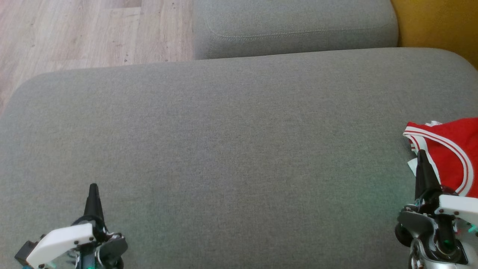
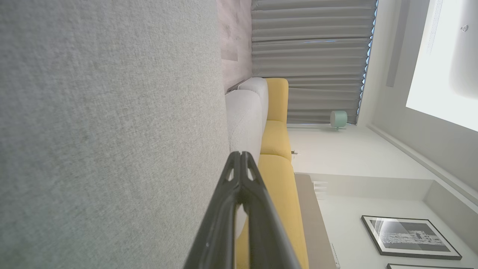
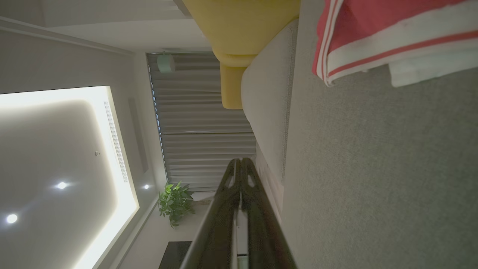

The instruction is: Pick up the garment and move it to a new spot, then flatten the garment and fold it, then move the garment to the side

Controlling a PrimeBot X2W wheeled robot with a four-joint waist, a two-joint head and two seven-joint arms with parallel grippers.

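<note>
Because the right gripper [image 1: 421,152] sits so close to the garment's trimmed edge, I judge that any move of that arm should be slow and deliberate, so the tip does not drag the cloth by accident. Its two dark fingers are pressed together to a point and hold nothing; the right wrist view shows them apart from the cloth. The left gripper [image 1: 93,185], at the near left, is likewise closed and empty. Both sit low over the big grey cushion [image 1: 224,142].

Just beyond the right fingertips, the red garment [image 1: 453,145] with white-and-red trim lies at the cushion's right side. The frame cuts it off, so I cannot tell how neatly it is folded. That fits a garment waiting to be picked up, or one already folded and set aside. Farther off are a second grey cushion [image 1: 295,26] and the wood floor [image 1: 74,33].
</note>
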